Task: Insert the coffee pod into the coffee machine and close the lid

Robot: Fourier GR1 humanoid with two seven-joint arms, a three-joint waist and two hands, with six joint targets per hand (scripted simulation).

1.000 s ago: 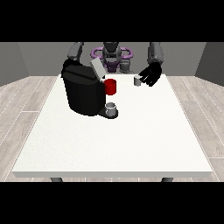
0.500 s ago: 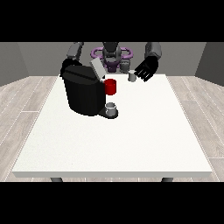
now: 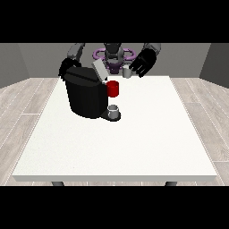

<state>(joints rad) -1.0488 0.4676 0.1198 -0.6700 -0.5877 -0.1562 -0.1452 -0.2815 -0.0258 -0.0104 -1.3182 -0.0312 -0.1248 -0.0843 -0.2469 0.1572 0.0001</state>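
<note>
The black coffee machine (image 3: pixel 86 95) stands on the table's left half, its grey lid (image 3: pixel 99 70) tilted up and open. A red part (image 3: pixel 113 88) sticks out at its front, above a small grey cup (image 3: pixel 114 110) on the drip tray. The hand at the view's right (image 3: pixel 144 62) is raised above the table's far edge. It holds the small grey coffee pod (image 3: pixel 127 72) at its fingertips, just to the right of the open lid. The hand at the view's left (image 3: pixel 66 68) sits behind the machine's top left corner, partly hidden by it.
The white table (image 3: pixel 147 134) spreads wide in front of and to the right of the machine. The robot's torso (image 3: pixel 114 56) stands behind the far edge, between the two arms.
The hand at the view's right has risen and moved left towards the open lid, carrying the pod with it. The machine and the cup have stayed put; the other hand has shifted slightly left.
</note>
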